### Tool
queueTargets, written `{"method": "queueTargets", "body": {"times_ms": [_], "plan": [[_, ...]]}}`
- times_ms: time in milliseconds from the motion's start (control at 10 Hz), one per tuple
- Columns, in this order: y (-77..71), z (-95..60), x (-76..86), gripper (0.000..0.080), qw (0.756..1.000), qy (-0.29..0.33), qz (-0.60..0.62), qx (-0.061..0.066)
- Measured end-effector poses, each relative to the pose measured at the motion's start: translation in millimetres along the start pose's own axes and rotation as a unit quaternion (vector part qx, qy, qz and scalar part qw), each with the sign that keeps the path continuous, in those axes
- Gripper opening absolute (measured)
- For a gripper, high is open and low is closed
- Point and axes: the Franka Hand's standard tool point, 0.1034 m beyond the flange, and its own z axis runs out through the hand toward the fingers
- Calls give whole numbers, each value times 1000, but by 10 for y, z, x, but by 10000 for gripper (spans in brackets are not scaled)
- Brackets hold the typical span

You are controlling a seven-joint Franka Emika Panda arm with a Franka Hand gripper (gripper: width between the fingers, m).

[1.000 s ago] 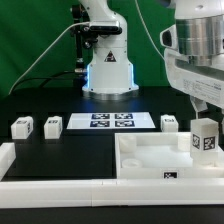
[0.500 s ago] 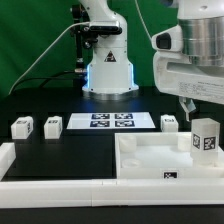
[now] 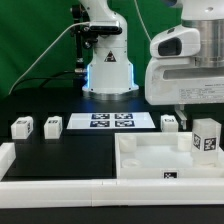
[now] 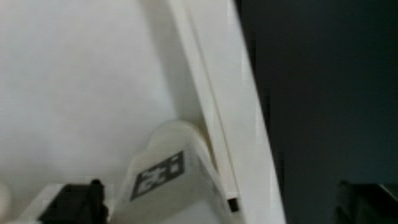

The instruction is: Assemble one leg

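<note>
Only 1 leg point(image 3: 206, 138) upright in tray point(image 3: 145, 160) corner.

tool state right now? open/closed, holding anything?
Tool: open, holding nothing; the leg stands ungripped.

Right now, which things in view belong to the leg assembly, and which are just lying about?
In the job: small white plastic cuboid leg with a square tag, upright at a corner of the large flat white tray-like piece; open two-finger gripper.
Lying about: three more tagged white blocks; thin flat white marker board.
</note>
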Motion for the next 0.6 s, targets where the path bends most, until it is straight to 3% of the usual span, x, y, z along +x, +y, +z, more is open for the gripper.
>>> {"method": "queueTargets", "body": {"times_ms": [300, 400, 600], "plan": [[57, 8, 14, 649, 990, 0, -144, -3], [87, 7, 22, 649, 976, 0, -219, -4], [96, 6, 25, 649, 972, 0, -233, -3]]}}
